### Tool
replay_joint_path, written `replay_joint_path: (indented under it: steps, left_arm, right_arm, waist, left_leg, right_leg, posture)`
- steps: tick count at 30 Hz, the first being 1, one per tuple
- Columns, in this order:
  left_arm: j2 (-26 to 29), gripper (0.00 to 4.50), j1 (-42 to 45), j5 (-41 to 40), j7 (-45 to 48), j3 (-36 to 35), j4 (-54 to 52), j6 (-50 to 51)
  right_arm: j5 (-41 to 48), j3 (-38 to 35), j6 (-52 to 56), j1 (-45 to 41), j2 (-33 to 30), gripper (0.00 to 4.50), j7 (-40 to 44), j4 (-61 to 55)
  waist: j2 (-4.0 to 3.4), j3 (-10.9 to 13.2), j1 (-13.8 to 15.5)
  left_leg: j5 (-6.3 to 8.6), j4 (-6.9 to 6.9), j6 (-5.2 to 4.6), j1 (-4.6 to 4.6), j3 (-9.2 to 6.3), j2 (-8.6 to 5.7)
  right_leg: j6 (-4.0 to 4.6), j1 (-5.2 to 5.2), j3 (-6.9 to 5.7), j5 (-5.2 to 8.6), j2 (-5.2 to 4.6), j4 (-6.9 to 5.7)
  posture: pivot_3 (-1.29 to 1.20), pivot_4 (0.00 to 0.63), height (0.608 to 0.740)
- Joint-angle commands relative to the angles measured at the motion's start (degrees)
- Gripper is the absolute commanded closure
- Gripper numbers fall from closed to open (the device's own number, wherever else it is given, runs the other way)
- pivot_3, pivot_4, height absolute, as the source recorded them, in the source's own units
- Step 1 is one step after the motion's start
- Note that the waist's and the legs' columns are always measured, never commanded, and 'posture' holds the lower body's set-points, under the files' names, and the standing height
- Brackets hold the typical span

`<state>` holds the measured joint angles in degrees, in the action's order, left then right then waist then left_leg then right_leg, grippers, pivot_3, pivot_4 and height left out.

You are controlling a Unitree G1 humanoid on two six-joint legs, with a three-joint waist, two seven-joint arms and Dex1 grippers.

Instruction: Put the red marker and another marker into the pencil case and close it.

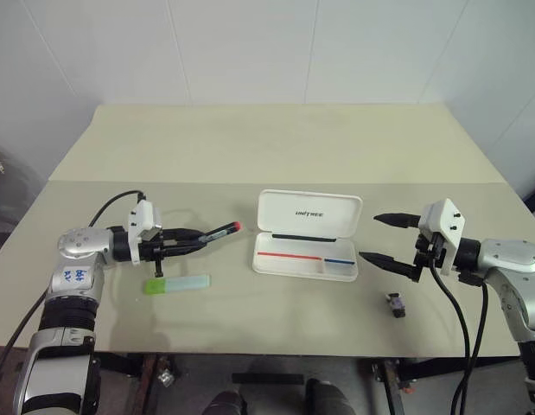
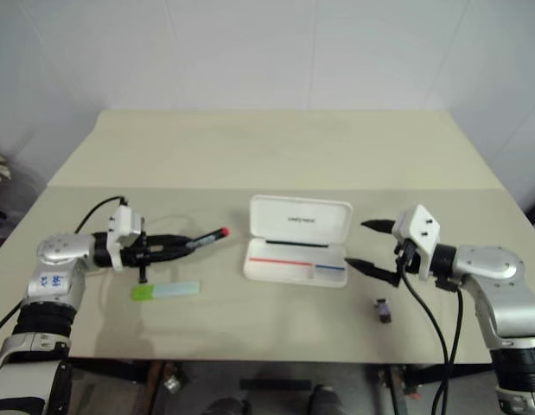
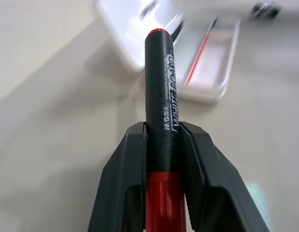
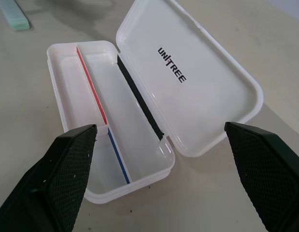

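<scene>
My left gripper (image 1: 187,242) is shut on the red marker (image 1: 219,232), held off the table at the left with its red end pointing toward the pencil case (image 1: 307,235). In the left wrist view the black barrel (image 3: 160,92) is clamped between both fingers. The white case lies open in the middle, lid up, tray with a red and blue stripe (image 4: 93,96). The other marker, a green-capped highlighter (image 1: 176,284), lies flat on the table just below the left gripper. My right gripper (image 1: 386,238) is open beside the case's right end, nothing between its fingers.
A small dark stubby object (image 1: 396,303) lies on the table near the front edge, below the right gripper. The tan table (image 1: 276,147) stretches back to a white wall.
</scene>
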<state>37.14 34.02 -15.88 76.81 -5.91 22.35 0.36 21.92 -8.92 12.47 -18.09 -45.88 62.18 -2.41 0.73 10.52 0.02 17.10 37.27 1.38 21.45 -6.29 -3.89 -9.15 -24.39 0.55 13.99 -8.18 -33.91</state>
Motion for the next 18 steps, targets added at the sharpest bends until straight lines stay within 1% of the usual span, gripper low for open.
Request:
replay_joint_path:
  steps: [1,3,6,9,13,18]
  left_arm:
    - [-1.3,3.90,-0.3,-1.9,-1.9,2.9,-8.6,6.0]
    - [-2.9,3.90,0.8,-1.5,-2.6,5.4,-11.0,8.0]
    - [-4.3,3.90,2.7,0.2,-4.0,8.2,-11.0,8.8]
    - [-6.8,3.90,5.5,3.5,-6.9,11.1,-7.3,6.6]
    - [-11.6,3.90,10.6,7.7,-10.9,14.4,-0.4,2.2]
    - [-15.9,3.90,15.4,11.3,-12.6,17.6,6.7,-2.8]
  right_arm:
    - [0.1,0.2,-2.0,-1.0,0.9,0.00,0.1,0.1]
    - [-0.1,0.2,-2.6,-1.0,1.4,0.00,-0.1,0.4]
    - [-0.1,-0.1,-3.2,-0.3,1.6,0.00,-0.5,0.1]
    - [0.1,-1.0,-3.4,1.5,1.6,0.00,-1.3,-1.1]
    - [0.8,-2.5,-3.0,4.2,1.5,0.00,-3.1,-3.8]
    - [1.4,-4.5,-2.0,7.6,1.0,0.00,-4.8,-6.8]
  waist:
    - [0.00,0.0,0.0]
    - [0.00,0.0,-0.1]
    - [0.01,0.0,-0.1]
    - [0.01,0.0,0.0]
    - [0.02,0.0,0.2]
    - [0.06,0.0,0.3]
  left_leg:
    - [0.00,0.00,0.00,-0.02,0.00,0.00]
    - [-0.01,0.01,0.01,-0.02,0.00,0.00]
    - [-0.02,0.02,0.04,-0.03,0.00,0.00]
    - [-0.03,0.02,0.05,-0.03,0.00,0.00]
    - [-0.03,0.02,0.06,-0.03,0.01,-0.02]
    - [-0.04,0.01,0.06,-0.02,0.05,-0.03]
  right_leg:
    - [0.00,0.02,0.00,0.00,0.00,0.00]
    - [0.00,0.01,0.01,0.00,0.00,0.00]
    - [0.01,0.01,0.01,0.00,0.01,0.01]
    - [0.02,0.01,0.01,-0.01,0.03,0.05]
    - [0.02,0.02,0.03,-0.01,0.02,0.07]
    - [0.00,0.02,0.04,-0.02,0.03,0.10]
  posture:
    - [0.00,0.150,0.740]
    - [0.00,0.150,0.740]
    - [0.00,0.150,0.740]
    - [0.00,0.150,0.740]
    - [0.00,0.150,0.740]
    - [0.00,0.150,0.740]
